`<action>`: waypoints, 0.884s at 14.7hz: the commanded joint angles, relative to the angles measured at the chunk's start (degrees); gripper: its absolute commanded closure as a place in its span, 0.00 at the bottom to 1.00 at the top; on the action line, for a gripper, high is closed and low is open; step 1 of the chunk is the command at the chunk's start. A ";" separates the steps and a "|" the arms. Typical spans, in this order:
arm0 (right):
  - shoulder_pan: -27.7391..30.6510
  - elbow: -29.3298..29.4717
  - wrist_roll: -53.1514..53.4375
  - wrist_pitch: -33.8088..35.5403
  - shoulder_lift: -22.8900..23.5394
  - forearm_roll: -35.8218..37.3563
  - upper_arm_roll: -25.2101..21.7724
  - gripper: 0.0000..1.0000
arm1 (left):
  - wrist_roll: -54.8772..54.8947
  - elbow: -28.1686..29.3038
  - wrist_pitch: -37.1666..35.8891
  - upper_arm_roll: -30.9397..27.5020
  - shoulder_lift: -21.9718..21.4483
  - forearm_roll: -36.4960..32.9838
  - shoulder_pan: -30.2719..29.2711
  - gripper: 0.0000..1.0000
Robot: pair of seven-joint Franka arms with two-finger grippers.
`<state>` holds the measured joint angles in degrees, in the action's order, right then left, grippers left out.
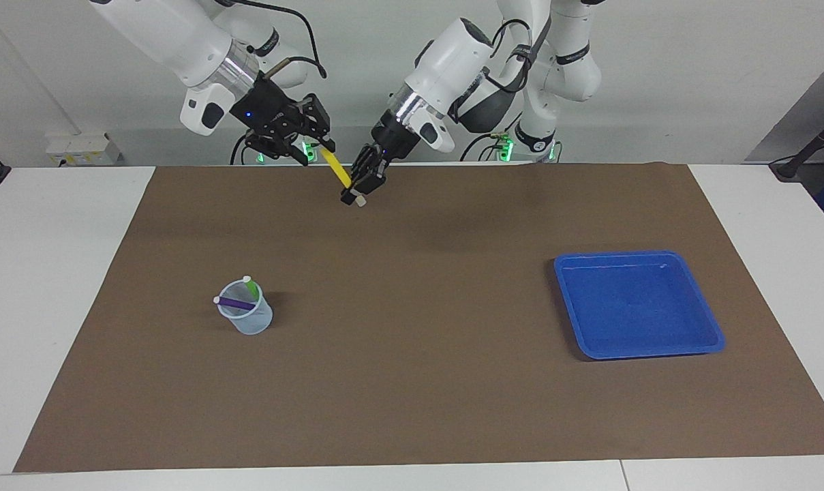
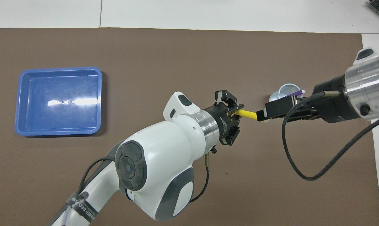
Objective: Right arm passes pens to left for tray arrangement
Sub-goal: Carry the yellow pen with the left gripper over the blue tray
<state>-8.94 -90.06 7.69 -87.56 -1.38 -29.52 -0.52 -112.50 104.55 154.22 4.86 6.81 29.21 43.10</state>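
The left claw [image 1: 359, 185], upper middle of the facing view, is clamped on the lower part of the yellow pen [image 1: 334, 168], which slants up toward the right claw [image 1: 313, 146] at the upper left. That claw's fingers look spread off the pen's top end, so the handover seems complete. The blue tray [image 1: 698, 305] at the right of the frame holds nothing. The green pen [image 1: 251, 288] and purple pen [image 1: 234, 303] wait in the clear cup [image 1: 253, 322], lower left, so most of the task remains.

A white worktop [image 1: 57, 286] carried a brown mat [image 1: 418, 382]; a plain pale wall [image 1: 691, 75] stood at the robots' end, evenly lit.
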 commanded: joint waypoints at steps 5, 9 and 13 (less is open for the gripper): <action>8.06 -0.73 -6.96 0.38 -1.26 11.90 -0.01 0.00 | 4.22 0.13 -1.73 -0.38 -0.83 0.84 0.41 1.00; 11.22 -6.87 -16.19 -8.92 -1.87 19.15 -0.01 0.00 | 9.40 0.13 -6.02 -0.56 -1.27 0.84 -0.12 1.00; 11.67 -14.17 -18.85 -19.65 -1.79 22.22 -0.01 0.00 | 16.16 -0.05 -13.22 -0.73 -2.06 0.58 -2.49 1.00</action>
<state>2.12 -99.21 -9.73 -102.45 -1.60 -9.06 -1.25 -100.42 104.54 145.66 4.26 6.15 29.21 42.32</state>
